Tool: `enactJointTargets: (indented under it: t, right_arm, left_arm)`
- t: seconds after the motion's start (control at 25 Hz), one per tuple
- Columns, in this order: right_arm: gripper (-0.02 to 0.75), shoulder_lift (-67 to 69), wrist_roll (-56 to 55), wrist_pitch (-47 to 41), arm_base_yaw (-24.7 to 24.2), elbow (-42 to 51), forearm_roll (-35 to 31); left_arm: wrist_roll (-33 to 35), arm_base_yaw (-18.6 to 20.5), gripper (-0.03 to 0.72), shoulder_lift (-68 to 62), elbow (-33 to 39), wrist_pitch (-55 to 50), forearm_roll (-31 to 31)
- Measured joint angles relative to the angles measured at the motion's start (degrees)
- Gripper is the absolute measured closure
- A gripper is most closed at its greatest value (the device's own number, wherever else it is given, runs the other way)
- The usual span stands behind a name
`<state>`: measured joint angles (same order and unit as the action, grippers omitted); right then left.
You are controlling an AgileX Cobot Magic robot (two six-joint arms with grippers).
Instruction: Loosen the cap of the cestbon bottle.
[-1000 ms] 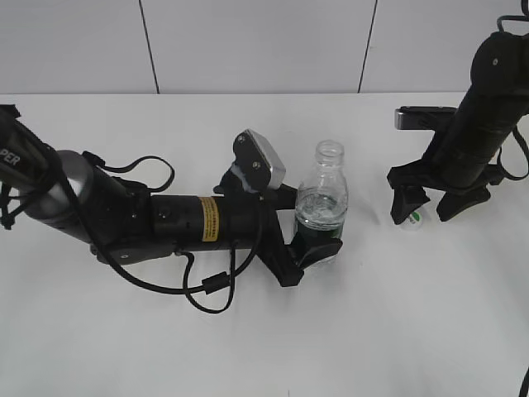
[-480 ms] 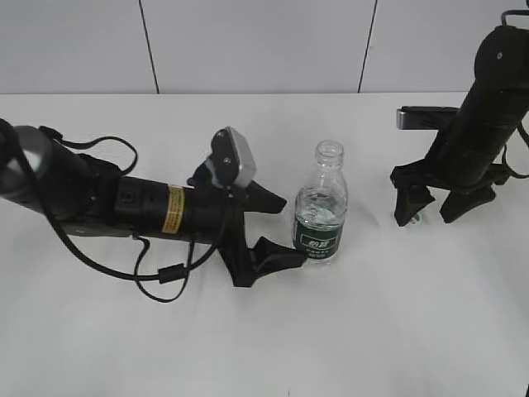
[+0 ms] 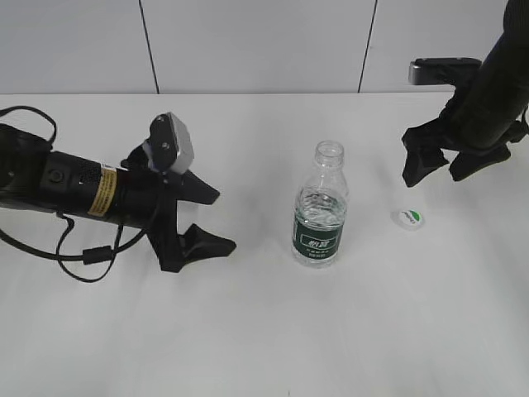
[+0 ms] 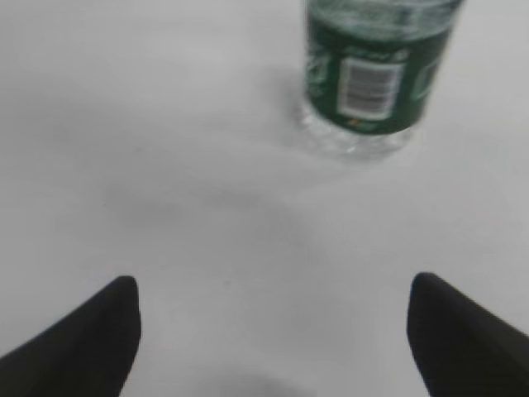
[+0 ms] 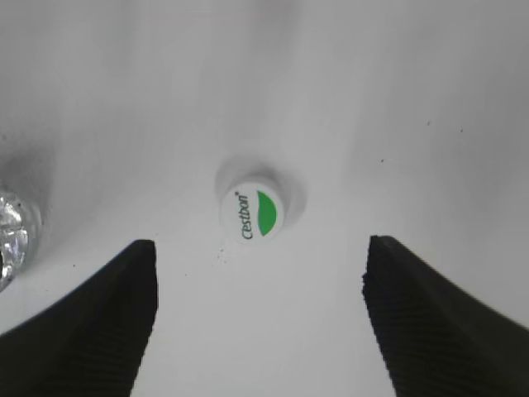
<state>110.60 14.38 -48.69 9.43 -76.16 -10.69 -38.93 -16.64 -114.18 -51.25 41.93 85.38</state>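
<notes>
The cestbon bottle [image 3: 320,207] stands upright at the table's middle, clear with a dark green label, its neck open with nothing on it. Its base shows in the left wrist view [image 4: 376,70]. The white cap [image 3: 408,218] with the green mark lies flat on the table to the bottle's right, also in the right wrist view [image 5: 253,210]. My left gripper [image 3: 211,220] is open and empty, well left of the bottle [image 4: 269,310]. My right gripper [image 3: 438,172] is open and empty, raised above and behind the cap [image 5: 260,281].
The white table [image 3: 264,331] meets a pale panelled wall [image 3: 248,41] at the back. The left arm's black body and cables [image 3: 83,215] lie low across the table's left side.
My left gripper let go of the bottle and drew back to the left. My right gripper rose up and away from the cap, which now lies in plain sight on the table.
</notes>
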Motion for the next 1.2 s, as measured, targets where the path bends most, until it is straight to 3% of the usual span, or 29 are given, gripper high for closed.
enactJointTargets:
  t: [0.2,0.36,0.52,0.68,0.76,0.84,0.92,1.04,1.2]
  right_arm:
    - [0.145,-0.14,0.01,-0.06,0.00,-4.64,5.47]
    - [0.146,-0.31,-0.11,-1.95,0.00,-9.21,8.93]
    - [0.146,-0.31,-0.18,-5.26,0.00,-13.07,10.13]
    - [0.146,-0.31,-0.73,-10.25,0.00,-16.96,14.57]
    - [0.146,-0.31,-1.57,-13.12,0.00,-18.82,17.00]
    - [0.146,-0.31,-2.65,-16.65,0.00,-20.26,18.73]
    - [0.146,-0.37,-3.38,-19.24,0.00,-21.09,19.43]
    - [0.146,-0.37,-3.72,-20.47,0.00,-21.38,19.54]
    - [0.146,-0.83,-3.86,-20.78,0.00,-21.43,17.54]
  left_arm:
    - [-6.88,0.52,0.098,3.87,-0.12,-23.05,-0.04]
    - [-8.12,0.62,0.098,6.31,-0.12,-37.52,-1.71]
    - [-8.40,1.79,0.098,9.76,-0.17,-44.33,-12.39]
    - [-7.24,3.70,0.106,12.89,-0.19,-54.01,-19.11]
    - [-3.62,4.71,0.112,14.39,-0.24,-57.87,-23.49]
    - [2.79,5.96,0.113,15.22,-1.19,-63.21,-31.82]
    - [15.76,7.86,0.115,15.35,-3.77,-71.15,-45.85]
    - [29.96,11.07,0.115,15.35,-8.47,-82.71,-61.25]
    - [37.10,14.83,0.116,15.93,-14.60,-95.91,-70.23]
